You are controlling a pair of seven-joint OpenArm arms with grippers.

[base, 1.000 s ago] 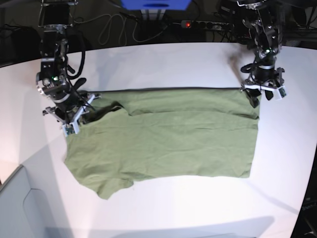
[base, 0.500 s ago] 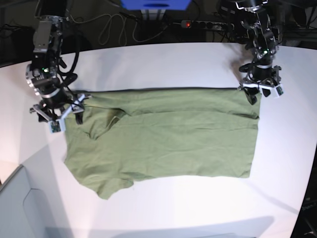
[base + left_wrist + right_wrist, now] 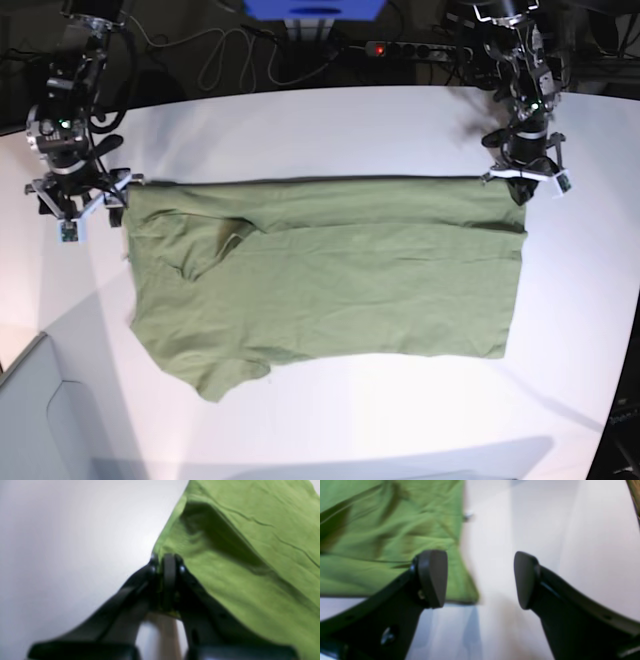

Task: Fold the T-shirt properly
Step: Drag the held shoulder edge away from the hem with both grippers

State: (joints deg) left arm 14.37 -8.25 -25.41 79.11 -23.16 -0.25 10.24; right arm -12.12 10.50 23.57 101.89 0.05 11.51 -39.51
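Left wrist view: the left hand (image 3: 169, 580) is pinched narrow on an edge of the shirt (image 3: 250, 555), which spreads away to its right over the white counter (image 3: 62, 555).

Right wrist view: the right hand (image 3: 480, 580) gapes wide and holds nothing; the shirt's corner lies under its left finger, bare counter between the two.

Base view: the shirt lies flat, long axis across the counter, with a hand at each far corner. No containers in sight.
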